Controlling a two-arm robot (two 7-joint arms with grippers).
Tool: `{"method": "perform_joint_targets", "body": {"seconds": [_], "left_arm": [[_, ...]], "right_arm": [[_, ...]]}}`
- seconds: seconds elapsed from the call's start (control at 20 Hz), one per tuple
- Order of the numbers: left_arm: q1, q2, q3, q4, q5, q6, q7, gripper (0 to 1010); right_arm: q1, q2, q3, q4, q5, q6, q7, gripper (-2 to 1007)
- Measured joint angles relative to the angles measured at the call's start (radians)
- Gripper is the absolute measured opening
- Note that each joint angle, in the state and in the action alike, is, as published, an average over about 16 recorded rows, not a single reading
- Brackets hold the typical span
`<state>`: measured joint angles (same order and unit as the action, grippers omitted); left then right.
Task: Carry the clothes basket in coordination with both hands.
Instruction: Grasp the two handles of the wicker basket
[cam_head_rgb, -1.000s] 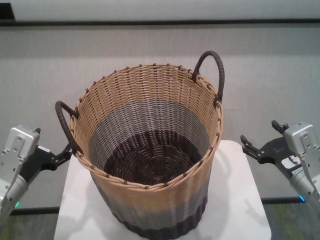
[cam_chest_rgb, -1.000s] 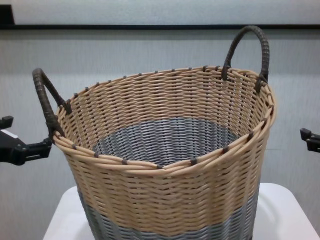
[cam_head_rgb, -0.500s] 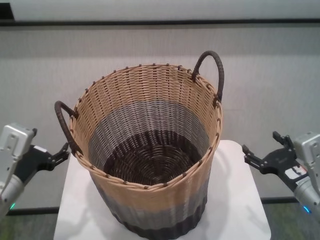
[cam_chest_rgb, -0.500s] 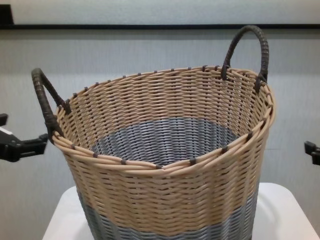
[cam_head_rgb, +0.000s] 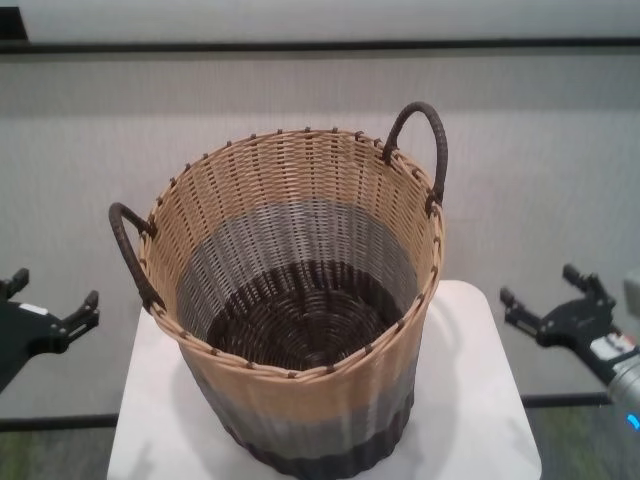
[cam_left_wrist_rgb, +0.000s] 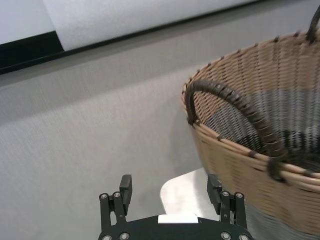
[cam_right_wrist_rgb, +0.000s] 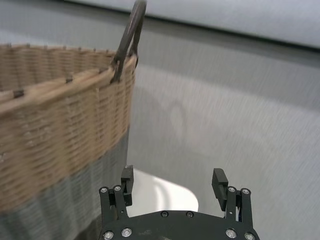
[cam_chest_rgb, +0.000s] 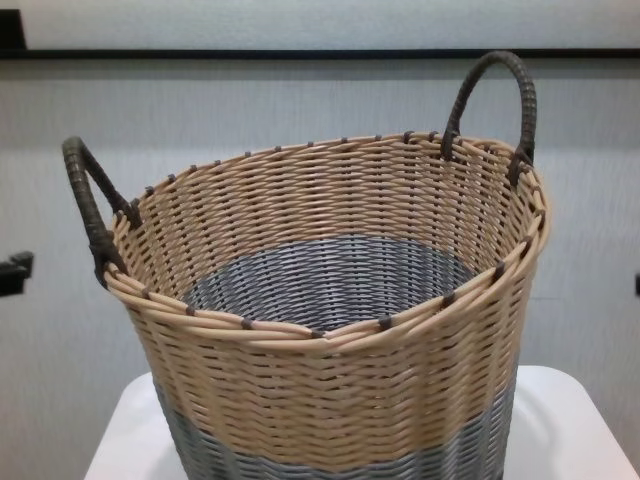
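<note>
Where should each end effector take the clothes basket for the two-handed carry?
Probably by the dark loop handles. The left handle sticks out sideways toward the open left end effector, so come in from the left. The right handle stands upright at the far right rim, above the open right end effector: approach from outside, higher.

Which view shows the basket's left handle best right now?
The left wrist view: the left handle arches whole and close. Head and chest views show it smaller, at the basket's side. The right wrist view misses it.
</note>
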<state>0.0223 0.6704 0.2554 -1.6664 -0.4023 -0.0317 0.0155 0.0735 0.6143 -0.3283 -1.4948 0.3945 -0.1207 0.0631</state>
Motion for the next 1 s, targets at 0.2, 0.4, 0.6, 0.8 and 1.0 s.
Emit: {"method": "perform_joint_targets", "body": {"seconds": [0.2, 0.4, 0.6, 0.8, 1.0], "left_arm": [[0.072, 0.027, -0.066, -0.082, -0.064, 0.009, -0.029, 999], [0.129, 0.054, -0.119, -0.156, -0.131, 0.018, -0.079, 999], [0.155, 0.073, -0.146, -0.213, -0.180, 0.035, -0.131, 999], [0.153, 0.082, -0.150, -0.253, -0.208, 0.058, -0.179, 999], [0.127, 0.072, -0.135, -0.267, -0.222, 0.082, -0.212, 999]], "right_arm": [[-0.024, 0.013, 0.040, -0.060, 0.037, 0.033, 0.009, 1005], [-0.044, 0.027, 0.079, -0.126, 0.076, 0.079, 0.018, 1005], [-0.056, 0.035, 0.114, -0.187, 0.111, 0.128, 0.027, 1005], [-0.058, 0.036, 0.140, -0.234, 0.136, 0.170, 0.035, 1005], [-0.051, 0.029, 0.156, -0.263, 0.148, 0.197, 0.043, 1005]]}}
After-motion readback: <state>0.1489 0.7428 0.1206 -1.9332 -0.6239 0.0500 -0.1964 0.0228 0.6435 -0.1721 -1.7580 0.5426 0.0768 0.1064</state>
